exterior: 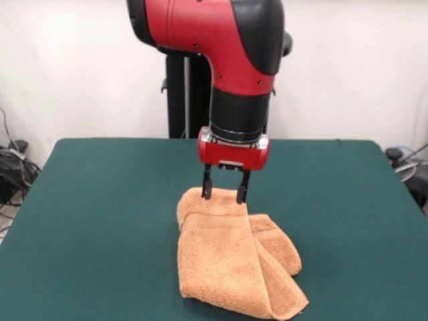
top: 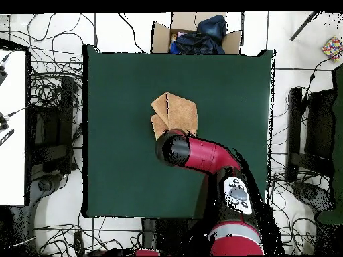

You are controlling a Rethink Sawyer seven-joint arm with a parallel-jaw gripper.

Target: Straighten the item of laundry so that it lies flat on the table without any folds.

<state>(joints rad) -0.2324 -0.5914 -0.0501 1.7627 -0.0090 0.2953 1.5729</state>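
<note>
Green felt covers the table [exterior: 87, 221], which fills most of the front view under a plain pale wall. Nearest the camera, below and in front of the gripper [exterior: 225, 193], lies the item of laundry [exterior: 227, 267], an orange-tan terry towel folded over on itself into a thick wad. Its front corner comes close to the bottom of the front view, and a second folded layer shows at the side, lapped under the upper one. A woven border band runs along one visible edge. The towel's far edge lies on the table under the gripper. Directly above that edge the two dark fingers [exterior: 207, 189] point straight down, set a narrow gap apart, with their tips touching or pressed into the cloth; whether cloth is actually pinched between them cannot be told. Above the fingers sits the red gripper body, then the black and red arm [exterior: 234, 60] coming down from the top. Behind the gripper stands the black pedestal [exterior: 184, 97] at the table's far side.

Seen from overhead, the towel [top: 175, 114] lies just beyond the arm's end [top: 175, 148], near the table's [top: 114, 167] middle. Past the table's edge beyond the towel sits a cardboard box [top: 161, 35] holding dark cloth [top: 201, 33], and cables [top: 50, 100] trail over the floor around the table.
</note>
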